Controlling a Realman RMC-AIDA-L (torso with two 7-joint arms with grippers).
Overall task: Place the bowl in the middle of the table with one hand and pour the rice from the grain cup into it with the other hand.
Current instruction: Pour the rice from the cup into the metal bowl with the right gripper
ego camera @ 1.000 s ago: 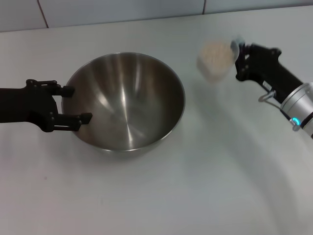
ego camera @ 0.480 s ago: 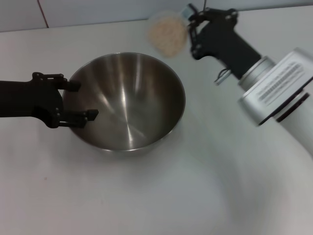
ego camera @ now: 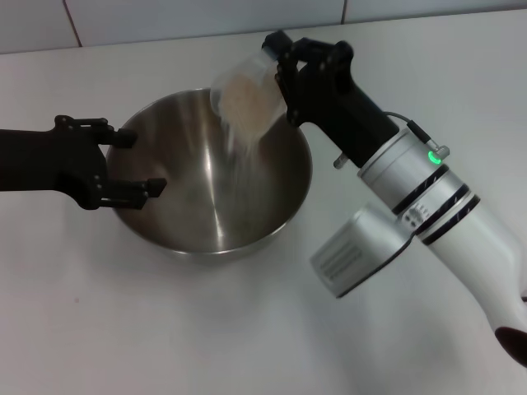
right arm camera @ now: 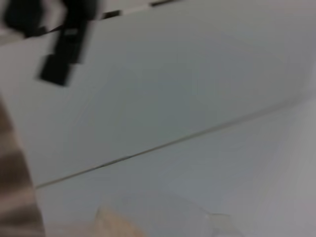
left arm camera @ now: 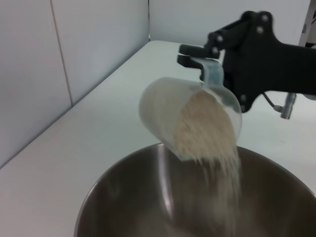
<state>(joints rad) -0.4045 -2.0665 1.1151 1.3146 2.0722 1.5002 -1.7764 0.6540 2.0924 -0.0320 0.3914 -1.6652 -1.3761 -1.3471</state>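
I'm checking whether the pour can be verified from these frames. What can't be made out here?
- How much rice has landed: in the head view the tilted grain cup and falling stream cover part of the bowl floor; the left wrist view cuts off the bowl's bottom.
- The right gripper grip on the cup's handle: partly hidden by its own black body.
- The right wrist view: too blurred to make out anything clearly.
- The left gripper contact with the bowl rim: unclear in the head view.

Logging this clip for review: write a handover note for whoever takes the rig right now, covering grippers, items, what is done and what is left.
Left gripper: open, its fingers reaching over the rim of the bowl on its left side.
Right gripper: shut on the grain cup, tipped over the bowl's far rim.
Rice is streaming into the bowl, which stands about mid-table.
Done: bowl placed, pour begun.
Left: finish emptying the cup.
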